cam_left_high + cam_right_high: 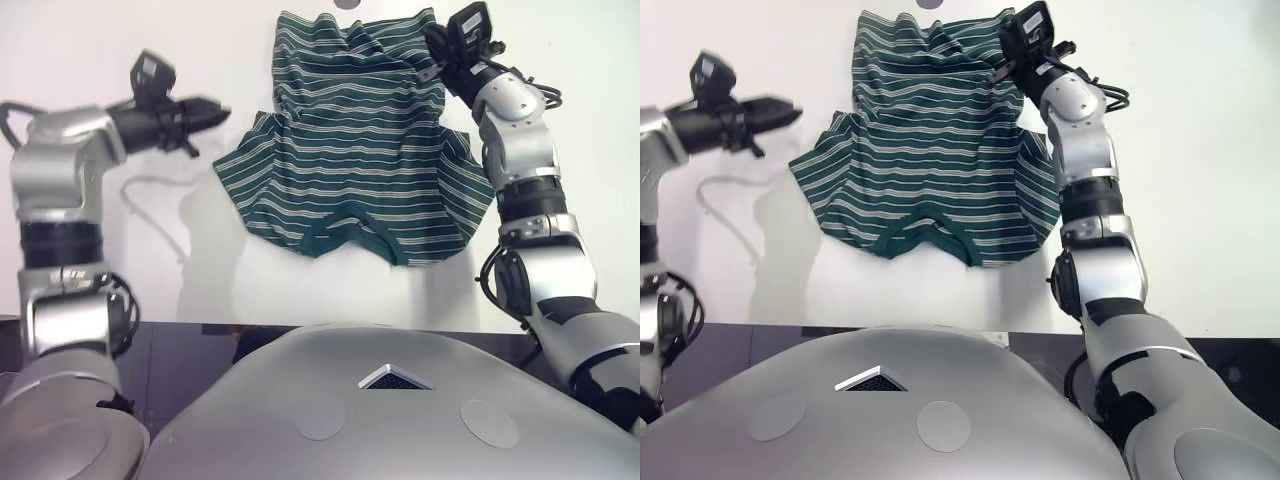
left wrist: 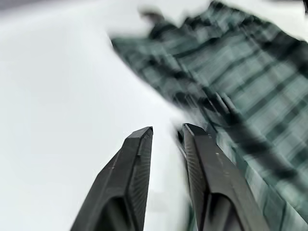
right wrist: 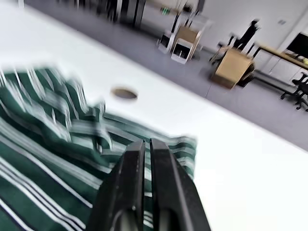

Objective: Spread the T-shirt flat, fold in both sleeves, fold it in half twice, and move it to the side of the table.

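Left pincer (image 2: 166,129) narrowly spread, empty, just beside the left sleeve of the one green striped T-shirt (image 1: 350,170). Right pincer (image 3: 145,142) pressed together at its far right corner; pinching cloth or not, cannot tell. Shirt rumpled on the white table (image 1: 590,80), collar nearest.

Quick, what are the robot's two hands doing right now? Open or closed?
Left gripper: slightly open, empty, beside a sleeve of the T-shirt.
Right gripper: shut at the T-shirt's far corner; whether it pinches cloth cannot be told.
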